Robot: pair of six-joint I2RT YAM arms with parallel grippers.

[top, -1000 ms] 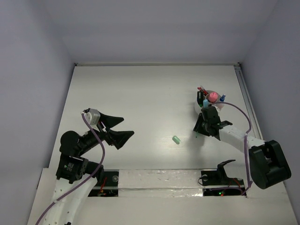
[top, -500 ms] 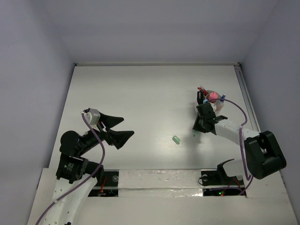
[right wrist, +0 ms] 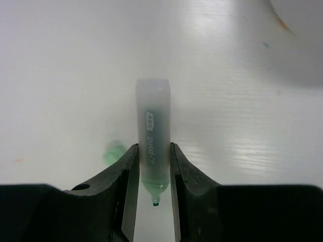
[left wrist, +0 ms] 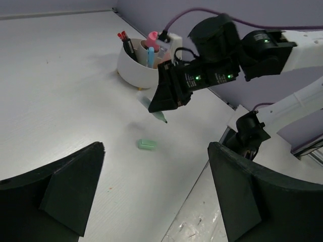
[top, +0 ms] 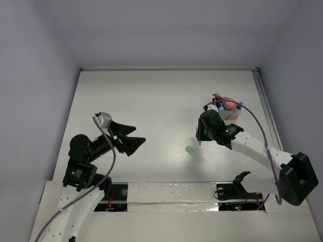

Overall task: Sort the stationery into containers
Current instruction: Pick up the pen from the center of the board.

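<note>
My right gripper [top: 201, 135] is shut on a green marker [right wrist: 153, 126] and holds it tip-down above the table, left of the whitish cup [top: 226, 117]. The marker [left wrist: 157, 114] also shows in the left wrist view, under the right gripper [left wrist: 162, 103]. The cup [left wrist: 132, 69] holds a pink-capped bottle [top: 228, 105], blue markers and red pens. A mint eraser [top: 190, 150] lies on the table just below-left of the right gripper; it also shows in the left wrist view [left wrist: 147, 144] and blurred in the right wrist view [right wrist: 113, 152]. My left gripper [top: 134, 137] is open and empty, far left of the eraser.
A pale taped strip [top: 171, 192] runs along the near table edge between the arm bases. A rail [top: 264, 101] lines the right table edge behind the cup. Walls enclose the table on three sides.
My right gripper has moved left, away from the cup and toward the mint eraser, with the green marker in it. The left arm has shifted slightly.
</note>
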